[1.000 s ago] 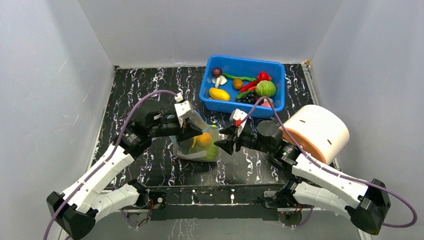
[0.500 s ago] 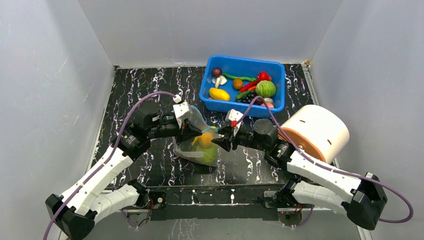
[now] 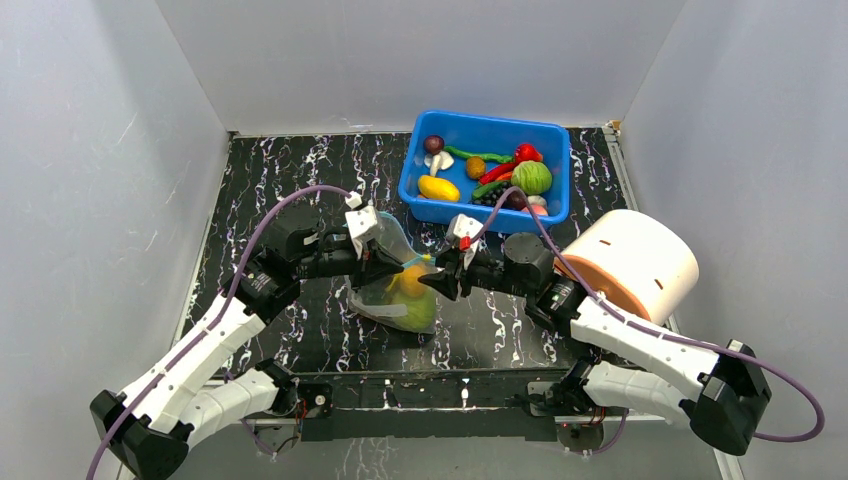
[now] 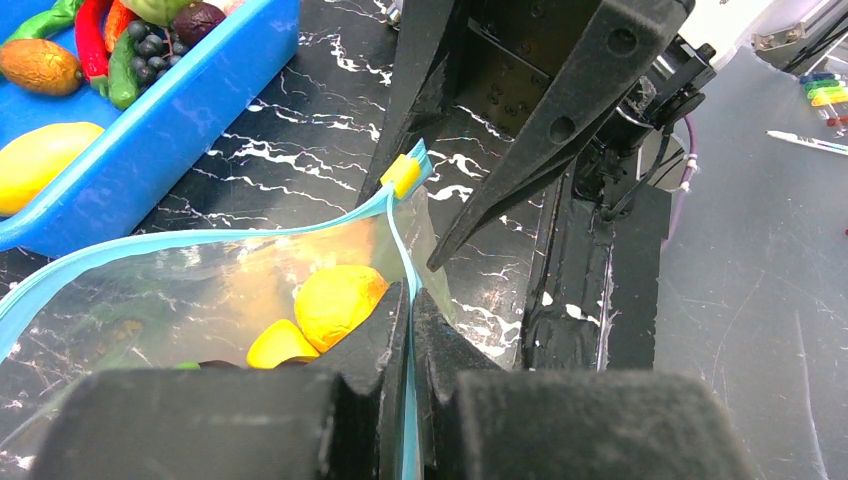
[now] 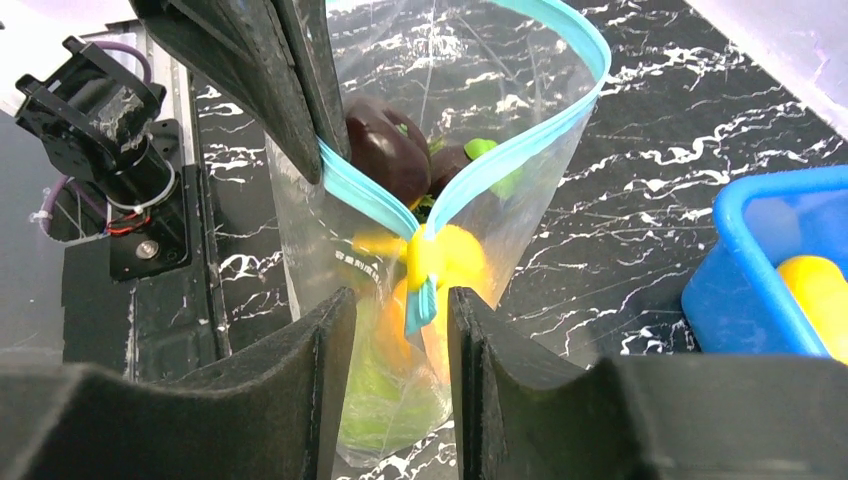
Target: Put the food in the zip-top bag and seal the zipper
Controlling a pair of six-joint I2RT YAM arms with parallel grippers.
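— Where to find the zip-top bag?
— Directly between the two grippers, resting on the black marbled table, mouth raised and gaping.

— And the zipper?
— Pinched partway along one side by the left gripper. Runs from those fingers as an open teal loop toward the right gripper. Not sealed, with a yellow slider at that far end.

— Anything else in the left one?
— No. Clamped tight on the teal strip and the clear film beside it, nothing more.

— State of the right one?
— Parted by a narrow gap, one finger on either side of the slider. Contact with either pad impossible to judge, so no clear hold on anything.

— Inside the bag?
— Just beyond and below the left fingertips, yellow pieces. Close to the clamped side, seen from the right wrist, a dark purple piece. Lower down, a green piece against the bottom of the bag.

— Farther out from the tools?
— Beyond the right gripper, well apart from its tips, a blue bin holding more toy food: yellow, green, red, some dark grapes. Beside the right forearm, a white drum with an orange face, lying on its side
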